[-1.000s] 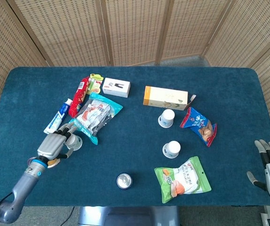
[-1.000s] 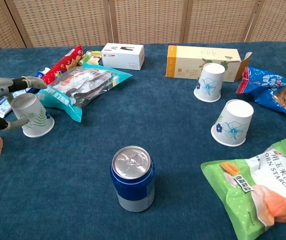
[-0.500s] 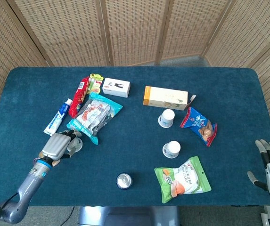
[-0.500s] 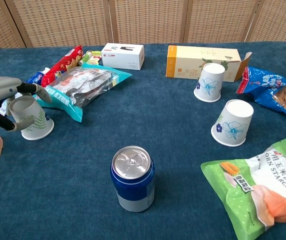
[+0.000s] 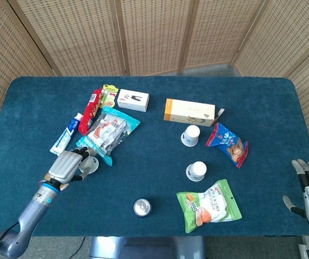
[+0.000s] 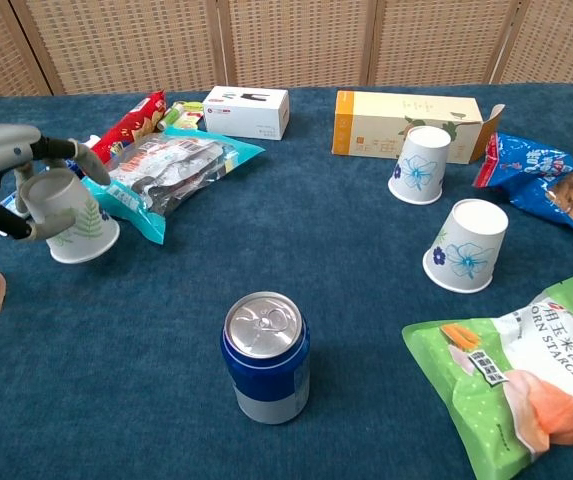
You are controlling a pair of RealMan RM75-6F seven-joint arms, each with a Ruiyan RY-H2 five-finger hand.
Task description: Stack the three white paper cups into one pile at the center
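Gripping an upturned paper cup (image 6: 74, 220), left hand (image 6: 1, 175) fingers (image 6: 61, 152) wrap it.

Leaf-print paper cup (image 6: 71, 222) in left hand (image 5: 68, 166), now tilted, slightly further right.

The light is bright and even in both views. Shadows are soft and small. Everything looks sharp, with no glare.

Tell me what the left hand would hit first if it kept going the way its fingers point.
Likely the clear snack pouch: the left hand, holding a paper cup, points toward it. Depth is uncertain.
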